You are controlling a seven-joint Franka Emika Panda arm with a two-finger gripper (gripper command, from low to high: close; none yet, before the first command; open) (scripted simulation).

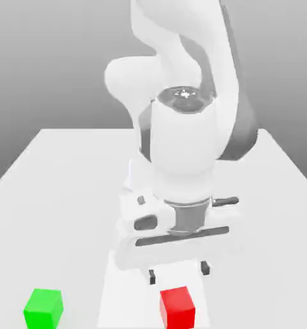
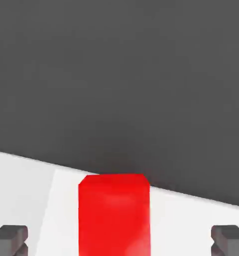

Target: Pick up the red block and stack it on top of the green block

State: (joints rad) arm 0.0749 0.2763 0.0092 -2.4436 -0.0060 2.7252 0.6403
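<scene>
Red block (image 1: 177, 307): rests on the desk at the lower centre of the exterior view, nearest the camera; in the hand view (image 2: 114, 212) it lies between the two dark fingertips (image 2: 10, 239), touching neither.
Green block (image 1: 43, 307): on the desk at the lower left of the exterior view, well apart from the red block, on the exterior view's left of it.
Gripper (image 1: 180, 273): released, jaws spread wide, pointing down just above and behind the red block; nothing grasped.
Desk (image 1: 60, 193): pale white surface running back to the mid-frame.
Arm (image 1: 182, 128): bulky white, upright in the centre, rising out of the upper frame.
Background: plain grey.
</scene>
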